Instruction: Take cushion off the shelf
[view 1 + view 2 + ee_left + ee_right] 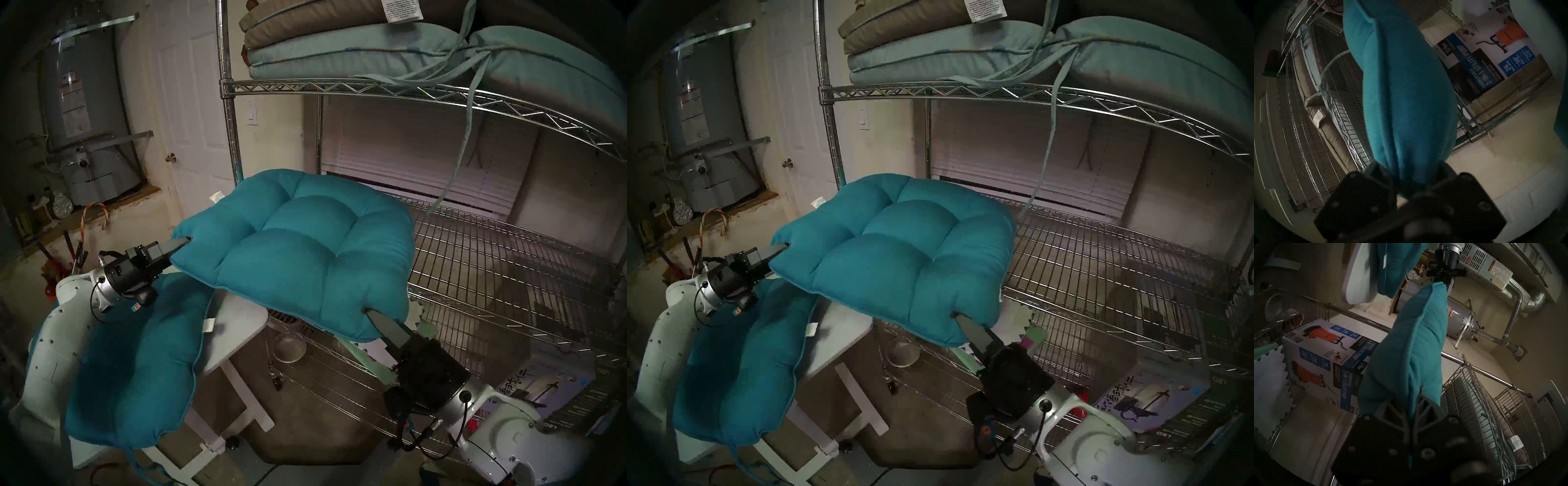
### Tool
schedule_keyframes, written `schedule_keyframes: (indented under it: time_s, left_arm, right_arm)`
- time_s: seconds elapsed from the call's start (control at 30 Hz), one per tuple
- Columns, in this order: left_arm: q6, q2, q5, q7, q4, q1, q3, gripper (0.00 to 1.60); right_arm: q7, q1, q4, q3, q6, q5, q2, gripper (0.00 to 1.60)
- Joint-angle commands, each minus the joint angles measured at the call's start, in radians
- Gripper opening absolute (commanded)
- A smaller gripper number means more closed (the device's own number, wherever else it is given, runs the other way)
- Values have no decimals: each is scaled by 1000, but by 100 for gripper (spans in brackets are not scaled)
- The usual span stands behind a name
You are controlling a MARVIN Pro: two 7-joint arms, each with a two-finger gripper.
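A teal tufted cushion hangs level in the air at the left front of the chrome wire shelf, partly over a white table. My left gripper pinches its left corner, and the left wrist view shows the teal fabric squeezed between the fingers. My right gripper is shut on the near right corner, where the cushion runs away from the grey fingers. Whether the cushion's far edge touches the middle tier is unclear.
A second teal cushion droops over the small white table beside my left arm. Grey and pale blue cushions are stacked on the top tier, with ties dangling. Boxes and a glass bowl sit on the bottom tier. A water heater stands far left.
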Motion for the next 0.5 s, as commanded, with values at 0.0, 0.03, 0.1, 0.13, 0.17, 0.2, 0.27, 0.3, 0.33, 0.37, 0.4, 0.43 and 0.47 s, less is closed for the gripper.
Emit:
schedule_keyframes:
  time_s: [0.0,0.03,0.1,0.13,0.17,0.2,0.27,0.3,0.33,0.37,0.4,0.43,0.47]
  left_arm:
    - [-7,10,-52,107,-21,-23,-30,0]
    - [-8,12,-59,100,-27,-19,-37,0]
    - [-13,17,-69,100,-35,-11,-50,0]
    - [-13,18,-73,98,-41,-6,-58,0]
    - [-15,20,-77,98,-45,-2,-64,0]
    - [-18,21,-83,95,-51,6,-73,0]
    - [-24,20,-97,92,-63,21,-92,0]
    - [-27,23,-101,100,-70,30,-102,0]
    - [-32,23,-108,94,-80,40,-113,0]
    - [-32,23,-108,94,-80,40,-113,0]
    - [-37,24,-120,80,-97,58,-133,0]
    - [-41,23,-127,72,-108,70,-146,0]
    - [-45,23,-133,71,-117,81,-159,0]
  right_arm:
    - [-2,8,-29,1,0,4,-4,0]
    - [-2,9,-29,0,0,5,-4,0]
    - [-1,11,-29,-3,-2,6,-6,0]
    - [-2,13,-29,-5,-3,6,-6,0]
    - [-2,14,-29,-7,-3,6,-7,0]
    - [-2,15,-29,-11,-5,6,-8,0]
    - [-4,17,-29,-19,-7,4,-9,0]
    - [-5,18,-29,-24,-8,3,-10,0]
    - [-5,19,-29,-29,-9,2,-11,0]
    - [-5,19,-29,-29,-9,2,-11,0]
    - [-5,20,-29,-38,-10,0,-12,0]
    - [-5,21,-29,-44,-10,-1,-13,0]
    - [-6,22,-29,-51,-11,-3,-13,0]
